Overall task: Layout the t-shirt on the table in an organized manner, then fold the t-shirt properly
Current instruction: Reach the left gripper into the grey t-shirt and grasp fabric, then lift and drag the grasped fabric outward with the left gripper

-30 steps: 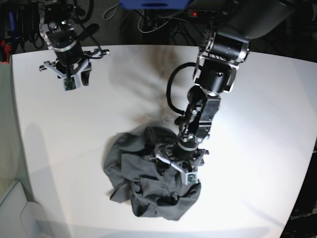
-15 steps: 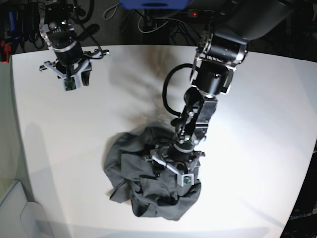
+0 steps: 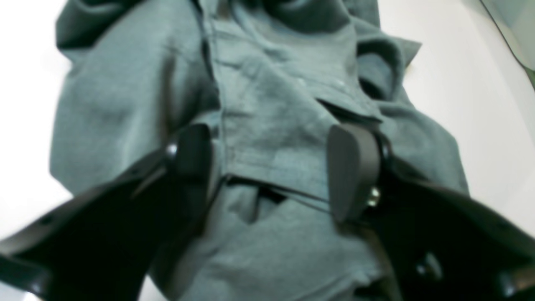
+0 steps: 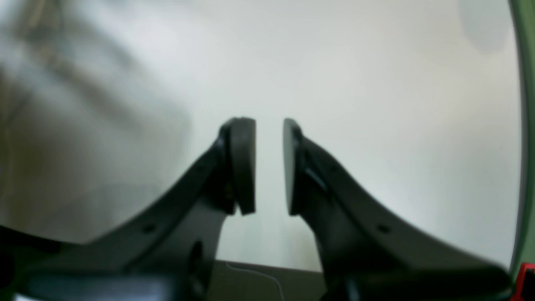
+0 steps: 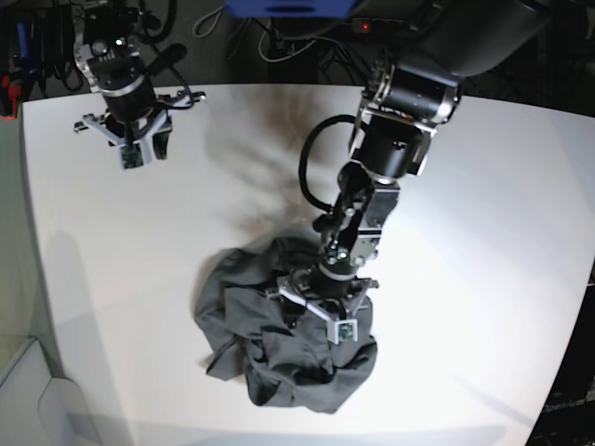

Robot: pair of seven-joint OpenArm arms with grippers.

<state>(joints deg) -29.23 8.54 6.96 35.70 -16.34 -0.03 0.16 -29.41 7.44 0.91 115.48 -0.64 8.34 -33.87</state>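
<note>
Left gripper point(image 3: 267, 175) slid across the bunched shirt point(image 5: 279, 339), jaws spread around a fold. Right gripper point(image 4: 269, 167) hovers, jaws slightly apart, empty. Next: pinch, lift, spread.

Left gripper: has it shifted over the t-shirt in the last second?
Yes. In the base view the left gripper has slid toward the view's left and slightly away from the table's near edge, across the crumpled t-shirt, which has stayed put.

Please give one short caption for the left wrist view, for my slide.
Left gripper, fingers apart, over the crumpled t-shirt on the table.
</note>
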